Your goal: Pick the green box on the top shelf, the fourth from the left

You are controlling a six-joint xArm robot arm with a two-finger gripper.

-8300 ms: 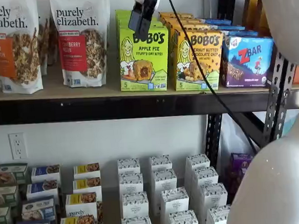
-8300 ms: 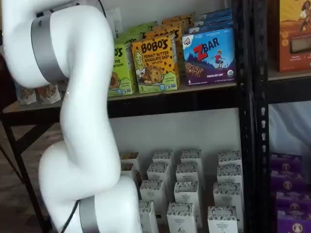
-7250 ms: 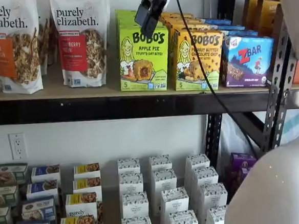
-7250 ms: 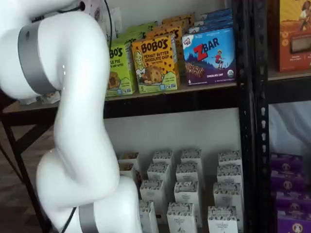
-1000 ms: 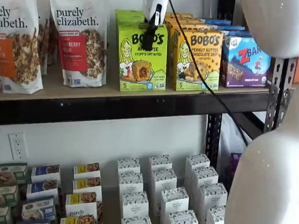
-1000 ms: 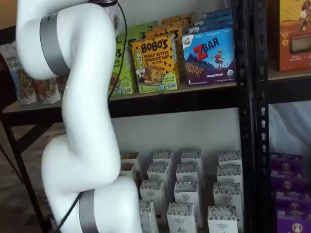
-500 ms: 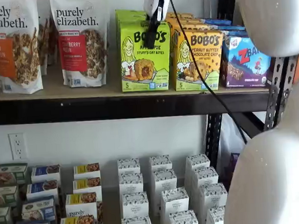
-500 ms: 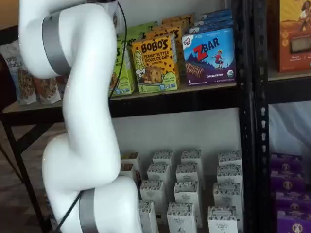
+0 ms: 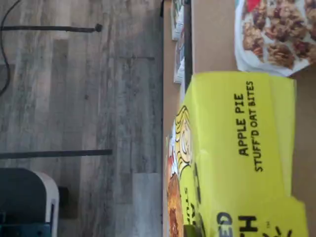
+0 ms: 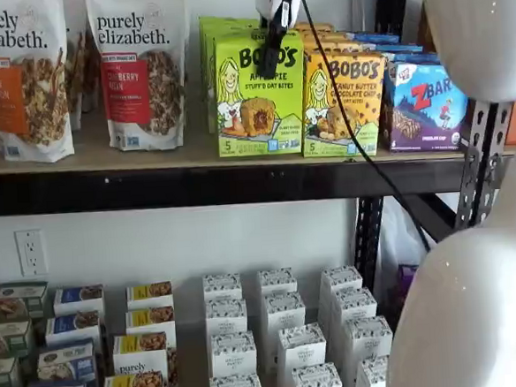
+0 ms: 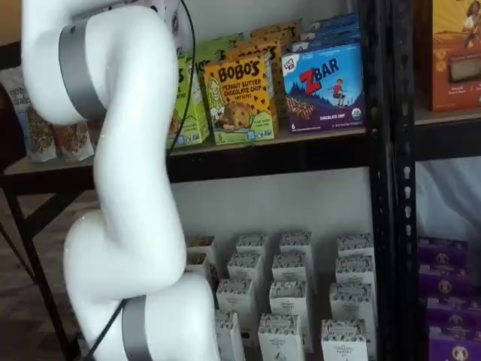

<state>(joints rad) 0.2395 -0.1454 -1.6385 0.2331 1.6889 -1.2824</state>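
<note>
Green box (image 10: 259, 94): lime Bobo's Apple Pie carton, upright at front edge of top shelf, just left of orange Bobo's carton; wrist view shows its top panel close up (image 9: 242, 148).
Top shelf (image 10: 195, 182): tan board, black front beam.
Granola bags (image 10: 141, 69): left of green box.
Orange Bobo's carton (image 10: 345, 103): upright.
Gripper (image 10: 270, 55): black fingers closed on green box's top.

— What is sitting on the top shelf (image 10: 105, 160)?
— The green box (image 10: 260, 91) is standing between a granola bag (image 10: 140, 69) on its left and the peanut butter carton (image 10: 345, 103) on its right.
</note>
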